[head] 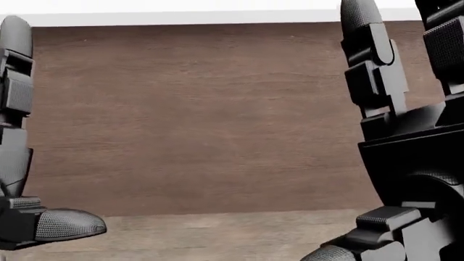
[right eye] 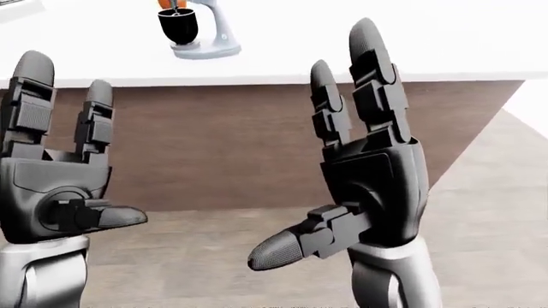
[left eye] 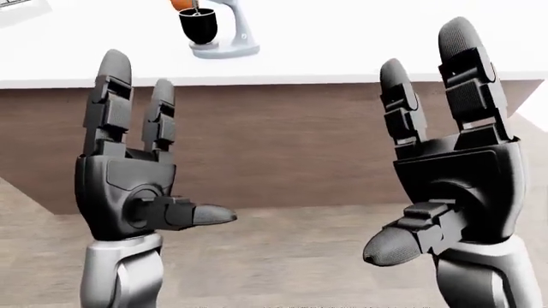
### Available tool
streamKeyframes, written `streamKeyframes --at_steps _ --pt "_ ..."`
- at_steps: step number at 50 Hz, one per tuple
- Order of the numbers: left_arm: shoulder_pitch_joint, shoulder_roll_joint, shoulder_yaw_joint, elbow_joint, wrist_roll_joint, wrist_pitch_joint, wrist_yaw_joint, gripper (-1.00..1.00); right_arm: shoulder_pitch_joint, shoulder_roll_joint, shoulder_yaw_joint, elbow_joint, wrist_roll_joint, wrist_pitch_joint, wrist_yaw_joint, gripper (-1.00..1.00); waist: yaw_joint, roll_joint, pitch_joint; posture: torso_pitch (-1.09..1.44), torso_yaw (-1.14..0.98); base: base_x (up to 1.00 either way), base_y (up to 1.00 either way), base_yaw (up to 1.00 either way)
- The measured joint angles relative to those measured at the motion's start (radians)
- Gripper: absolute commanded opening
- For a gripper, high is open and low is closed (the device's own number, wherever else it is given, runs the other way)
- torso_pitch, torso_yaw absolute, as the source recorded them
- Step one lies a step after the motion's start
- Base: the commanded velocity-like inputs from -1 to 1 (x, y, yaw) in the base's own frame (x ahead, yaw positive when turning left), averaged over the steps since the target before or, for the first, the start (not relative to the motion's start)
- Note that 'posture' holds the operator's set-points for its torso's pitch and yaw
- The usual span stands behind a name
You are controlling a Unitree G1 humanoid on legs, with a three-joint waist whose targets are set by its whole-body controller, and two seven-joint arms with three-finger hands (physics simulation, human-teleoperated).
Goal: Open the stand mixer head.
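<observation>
The stand mixer stands far off on the white counter at the top left of the left-eye view. It has a grey base, a black bowl and an orange head cut off by the top edge. Both dark three-finger hands are raised well short of it, backs toward the camera, fingers up, thumbs out. My left hand is open and holds nothing. My right hand is open too and equally empty. In the head view only parts of the hands show at the edges.
The white countertop runs across the top, with a brown wood side panel beneath it facing me. Pale wood floor lies between me and the counter. A white object shows at the top left corner.
</observation>
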Motion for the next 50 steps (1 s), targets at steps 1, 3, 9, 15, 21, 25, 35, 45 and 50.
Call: streamKeyframes --at_steps 1,3,9,15,21,25,35,45,50 --pt "0.0 0.0 0.001 -0.004 0.0 -0.004 -0.002 0.96 0.003 0.002 0.006 -0.002 -0.005 -0.003 0.004 1.0 -0.006 0.024 0.006 0.0 0.0 0.0 0.0 0.0" --pt "0.007 0.006 0.013 0.001 0.002 -0.009 -0.002 0.97 0.007 0.01 0.029 0.0 -0.006 -0.002 0.015 1.0 -0.001 0.022 0.017 0.0 0.0 0.0 0.84 0.0" --pt "0.015 0.002 0.005 0.015 0.008 0.008 0.0 0.97 0.025 0.009 0.025 0.019 -0.015 0.013 0.015 1.0 0.016 -0.019 0.034 0.0 0.0 0.0 0.33 0.0" --pt "0.013 -0.003 0.003 0.007 0.006 0.004 -0.003 0.96 0.016 -0.002 0.019 0.002 -0.006 -0.004 0.012 1.0 0.012 -0.054 -0.001 0.0 0.0 0.0 0.54 0.0" --pt "0.011 0.004 0.019 0.005 0.004 -0.007 -0.005 0.97 0.021 -0.001 0.045 0.002 -0.005 -0.013 0.018 1.0 0.02 0.007 0.033 0.0 0.0 0.0 0.49 0.0" --pt "0.018 0.002 0.011 0.019 0.006 0.007 -0.001 0.96 0.031 0.009 0.034 0.023 -0.008 0.008 0.019 1.0 0.023 0.024 0.033 0.0 0.0 0.0 0.09 0.0" --pt "0.009 0.001 0.003 0.019 -0.001 0.008 -0.009 0.97 0.023 -0.003 0.025 0.012 -0.006 -0.014 0.011 1.0 0.009 -0.023 0.014 0.0 0.0 0.0 0.71 0.0" --pt "0.015 0.008 0.031 0.024 0.007 0.0 -0.001 0.97 0.03 -0.005 0.054 0.017 -0.014 -0.017 0.026 1.0 0.023 0.02 0.024 0.0 0.0 0.02 0.0 0.0" --pt "0.008 0.007 0.022 0.009 0.005 -0.005 -0.005 0.97 0.026 -0.005 0.049 0.006 -0.009 -0.031 0.018 1.0 0.033 -0.026 0.023 0.0 0.0 0.26 0.04 0.0"
